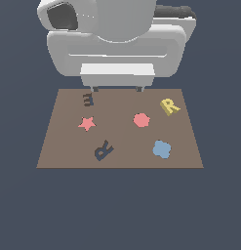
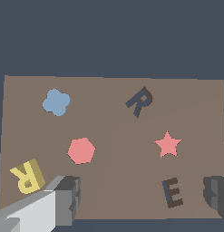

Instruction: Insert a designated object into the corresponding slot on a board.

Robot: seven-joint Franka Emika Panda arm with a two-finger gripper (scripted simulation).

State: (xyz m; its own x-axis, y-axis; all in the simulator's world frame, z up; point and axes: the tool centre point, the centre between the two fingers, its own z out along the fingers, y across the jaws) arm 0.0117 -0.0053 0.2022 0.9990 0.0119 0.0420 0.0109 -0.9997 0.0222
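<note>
The yellow R block (image 1: 170,106) lies on the brown board (image 1: 123,137) near its far corner on the exterior view's right. The dark navy R-shaped slot (image 1: 104,150) sits tilted near the board's front, left of centre. My gripper (image 1: 117,90) hangs open and empty over the board's far edge, between the E cutout and the yellow R, and touches neither. In the wrist view the yellow R (image 2: 28,175) lies just beside one finger (image 2: 68,195). The R slot (image 2: 140,101) is farther off across the board (image 2: 113,131). The gripper (image 2: 143,199) holds nothing.
A dark E-shaped cutout (image 1: 88,100), a pink star (image 1: 87,123), a pink hexagon (image 1: 141,119) and a blue blob (image 1: 162,149) are on the board. The arm's white body (image 1: 117,44) looms over the far edge. Dark floor surrounds the board.
</note>
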